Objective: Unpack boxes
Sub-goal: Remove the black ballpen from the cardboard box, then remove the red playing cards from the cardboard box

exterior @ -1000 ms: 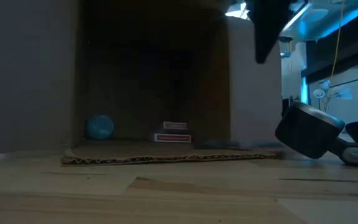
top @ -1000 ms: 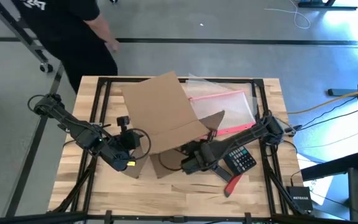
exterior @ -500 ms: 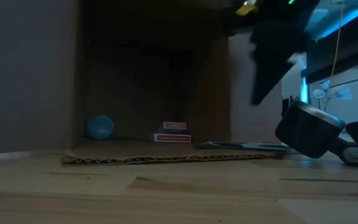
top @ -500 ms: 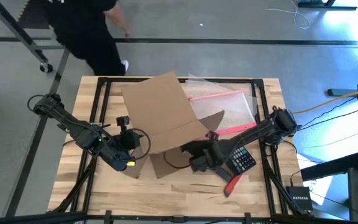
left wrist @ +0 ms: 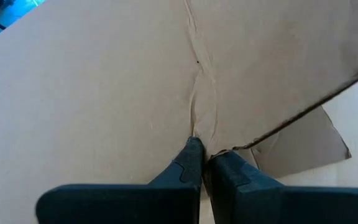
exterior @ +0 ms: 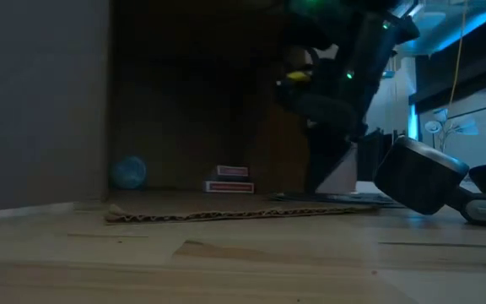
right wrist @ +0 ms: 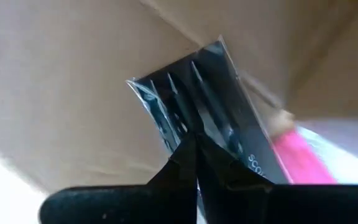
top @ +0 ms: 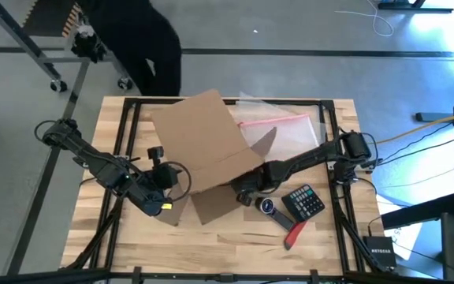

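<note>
Left jaws point(left wrist: 202, 163) clamp the cardboard box point(top: 203, 146) wall; right jaws point(right wrist: 194, 144) pinch a clear packet point(right wrist: 197, 102) of black pens. The box lies tipped mid-desk point(top: 235, 244), holding a blue ball point(exterior: 129, 171) and small cartons point(exterior: 229, 180); lettering unreadable.

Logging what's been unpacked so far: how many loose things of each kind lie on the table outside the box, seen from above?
Calculator: 1
Red-handled tool: 1
Small round black thing: 1
Clear pouch with pink edge: 1
Total: 4
</note>
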You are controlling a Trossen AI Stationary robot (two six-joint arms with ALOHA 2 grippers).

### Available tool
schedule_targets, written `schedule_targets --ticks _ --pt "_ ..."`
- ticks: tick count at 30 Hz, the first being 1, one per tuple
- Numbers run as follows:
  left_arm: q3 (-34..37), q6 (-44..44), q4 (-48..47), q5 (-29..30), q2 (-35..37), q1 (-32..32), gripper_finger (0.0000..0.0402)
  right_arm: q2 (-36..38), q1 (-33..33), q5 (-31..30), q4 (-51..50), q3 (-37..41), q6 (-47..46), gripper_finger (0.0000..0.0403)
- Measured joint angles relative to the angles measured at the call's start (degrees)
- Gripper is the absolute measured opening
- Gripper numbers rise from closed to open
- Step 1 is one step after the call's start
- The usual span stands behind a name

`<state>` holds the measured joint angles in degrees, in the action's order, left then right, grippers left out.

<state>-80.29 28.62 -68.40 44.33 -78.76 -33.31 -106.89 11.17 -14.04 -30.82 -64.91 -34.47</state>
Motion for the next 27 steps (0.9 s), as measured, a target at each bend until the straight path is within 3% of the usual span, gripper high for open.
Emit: schedule_targets --ticks 6,15,23,27 --pt "0.0 -0.1 -0.1 0.0 0.0 0.0 0.0004 0.4 1.1 0.1 -8.8 0.8 -2.9 0.0000" --pt "0.0 -0.1 -0.1 0.0 0.0 0.0 0.0004 0.9 4.1 2.3 -29.5 1.3 -7.1 0.0000" --pt "0.0 -0.1 0.0 0.0 0.0 0.0 0.0004 5.1 7.7 -1.2 -28.2 -3.4 -12.2 0.0000" --pt "0.0 -0.1 0.0 0.0 0.0 0.0 0.0004 6.5 10.2 -5.1 -20.3 -7.1 -12.8 0.0000"
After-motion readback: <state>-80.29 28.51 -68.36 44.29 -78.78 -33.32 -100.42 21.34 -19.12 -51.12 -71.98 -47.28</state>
